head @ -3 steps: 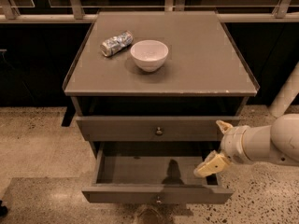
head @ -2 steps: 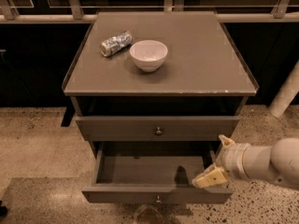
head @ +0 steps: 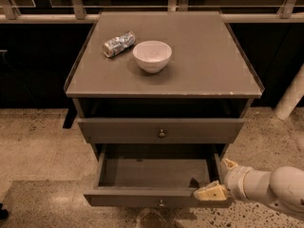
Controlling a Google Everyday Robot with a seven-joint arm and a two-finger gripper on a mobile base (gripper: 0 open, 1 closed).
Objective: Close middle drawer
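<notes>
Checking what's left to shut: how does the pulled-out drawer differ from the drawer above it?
The pulled-out drawer sticks far forward, its bare floor showing; the drawer above is pushed in. The gripper, open, sits at the pulled-out drawer's front right corner; nothing touches the drawer above. Both are grey-brown with one small round knob.

the middle drawer (head: pixel 142 197) stands pulled out of the cabinet (head: pixel 213 80), with a small round knob (head: pixel 162 203) at the centre of its front panel. the upper drawer (head: pixel 118 129) above it is pushed in. the gripper (head: pixel 219 179) is at the open drawer's right front corner, fingers spread apart, and one finger (head: pixel 211 193) is against the panel's right end. on the cabinet top, a white bowl (head: pixel 152 56) stands upright and a can (head: pixel 118 43) lies on its side just beside it.
</notes>
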